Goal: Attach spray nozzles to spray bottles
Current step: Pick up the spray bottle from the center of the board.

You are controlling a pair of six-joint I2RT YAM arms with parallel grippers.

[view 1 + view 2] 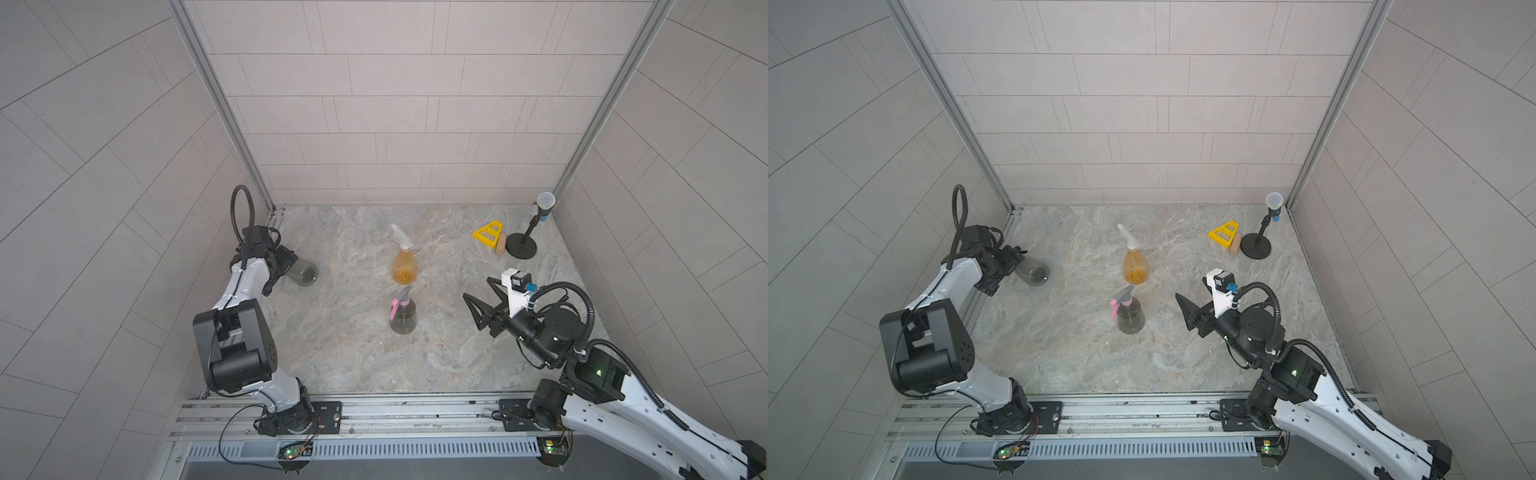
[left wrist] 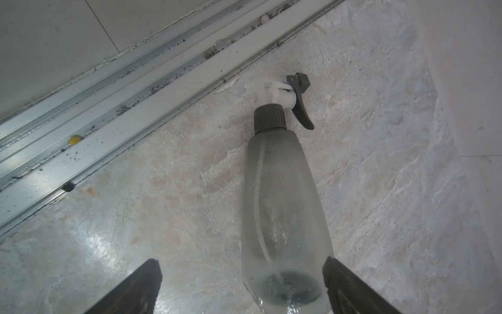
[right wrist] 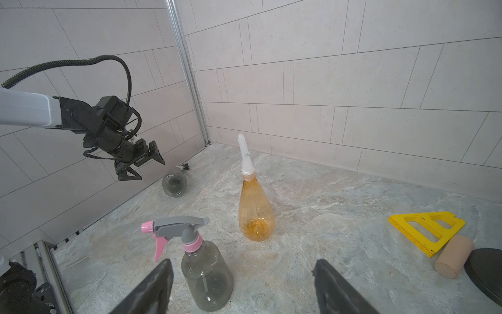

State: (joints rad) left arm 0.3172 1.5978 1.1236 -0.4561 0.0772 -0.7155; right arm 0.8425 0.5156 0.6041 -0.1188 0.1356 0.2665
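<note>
Left gripper [image 1: 289, 261] sits at the 9 o'clock edge of the table [image 1: 353, 357], jaws spread wide, gripping nothing. The lying grey bottle [image 2: 282, 206] rests on the marble, base end between the fingers [image 2: 345, 285]; one finger is just beside it, contact unclear, and the other is well clear. Its neck points to roughly 10 o'clock, with the white-and-black nozzle [image 2: 282, 92] seated on it. The amber bottle [image 1: 404, 268] stands upright near centre, wearing the whitish nozzle [image 1: 400, 236]. At its 6 o'clock, close by, the upright grey bottle [image 1: 403, 320] carries the grey-and-pink nozzle [image 1: 400, 300]. Right gripper [image 1: 476, 288] hangs at that bottle's 3 o'clock, well apart, jaws fairly wide and empty. The microphone stand [image 1: 521, 246], yellow triangle [image 1: 487, 233] and tan cylinder [image 1: 500, 245] sit in the 1 o'clock corner.
</note>
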